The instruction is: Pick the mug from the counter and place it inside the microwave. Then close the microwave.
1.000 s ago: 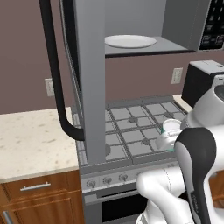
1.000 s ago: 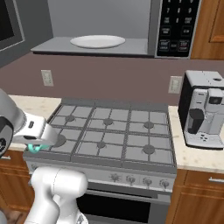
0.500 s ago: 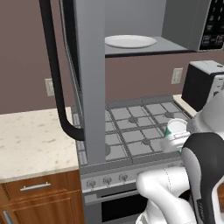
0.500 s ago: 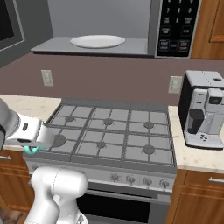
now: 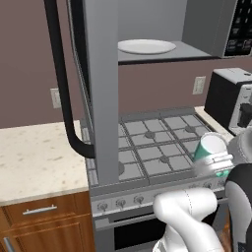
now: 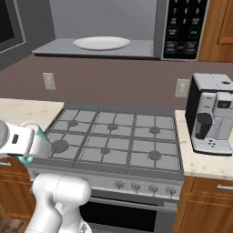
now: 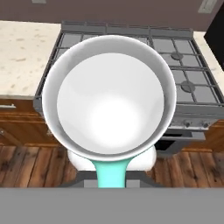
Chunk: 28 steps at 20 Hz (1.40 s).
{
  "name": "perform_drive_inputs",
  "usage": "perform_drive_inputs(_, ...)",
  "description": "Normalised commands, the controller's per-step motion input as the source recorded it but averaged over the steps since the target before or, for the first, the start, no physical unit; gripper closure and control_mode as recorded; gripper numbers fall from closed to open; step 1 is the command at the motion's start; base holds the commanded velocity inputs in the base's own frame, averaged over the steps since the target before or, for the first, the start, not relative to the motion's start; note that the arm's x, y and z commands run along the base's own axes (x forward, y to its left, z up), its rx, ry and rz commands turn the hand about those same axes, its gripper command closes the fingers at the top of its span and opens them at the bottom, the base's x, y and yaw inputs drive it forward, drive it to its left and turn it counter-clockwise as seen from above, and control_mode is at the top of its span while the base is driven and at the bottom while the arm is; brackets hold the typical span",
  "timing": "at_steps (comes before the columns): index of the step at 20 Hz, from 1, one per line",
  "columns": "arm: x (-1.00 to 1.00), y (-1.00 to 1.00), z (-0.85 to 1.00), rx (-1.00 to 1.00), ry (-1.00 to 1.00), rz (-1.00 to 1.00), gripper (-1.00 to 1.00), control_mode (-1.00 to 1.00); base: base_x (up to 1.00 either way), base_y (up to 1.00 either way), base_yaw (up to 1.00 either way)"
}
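The teal mug (image 5: 210, 147) hangs tilted above the stove's front left corner, pale mouth toward the left base camera. My gripper (image 5: 220, 161) is shut on it. From the right base view the mug (image 6: 44, 144) pokes out of the gripper (image 6: 28, 145) by the stove's front left corner. The hand view looks straight into the mug (image 7: 109, 100), its teal handle at the bottom. The microwave (image 5: 202, 24) stands open above the stove, its door (image 5: 101, 93) swung out left, with a white plate (image 5: 146, 46) inside. The beige counter (image 5: 34, 157) lies left of the stove.
A grey gas stove (image 6: 113, 139) sits under the microwave. A coffee machine (image 6: 213, 113) stands on the right counter. The door's black bar handle (image 5: 61, 93) juts toward me at the left. The keypad (image 6: 182, 25) is right of the plate (image 6: 101, 43).
The gripper with the mug has drifted back toward the stove's front edge, rightward in the left base view and leftward in the right one. Nothing else has moved.
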Motion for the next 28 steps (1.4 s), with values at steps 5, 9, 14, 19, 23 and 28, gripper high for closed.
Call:
perform_drive_inputs(5, -0.07, -0.11, 0.88, 0.0, -0.23, 0.0, 1.0, -1.0, 0.0, 0.0, 0.0)
perform_drive_inputs(9, 0.0, -0.08, 0.88, 0.0, -0.16, 0.0, 1.0, -1.0, 0.0, 0.0, 0.0)
perform_drive_inputs(14, 0.43, -0.13, 0.37, 0.0, -0.06, 0.0, 1.0, -1.0, 0.0, 0.0, 0.0)
perform_drive_inputs(19, 0.76, -0.15, 0.06, 0.02, 0.0, 0.0, 1.0, -1.0, 0.0, 0.0, 0.0)
perform_drive_inputs(23, 0.64, -0.05, 0.1, 0.03, 0.0, 0.0, 1.0, -1.0, 0.0, 0.0, 0.0)
perform_drive_inputs(28, 0.68, 0.0, 0.02, 0.03, 0.0, 0.0, 1.0, -1.0, 0.0, 0.0, 0.0)
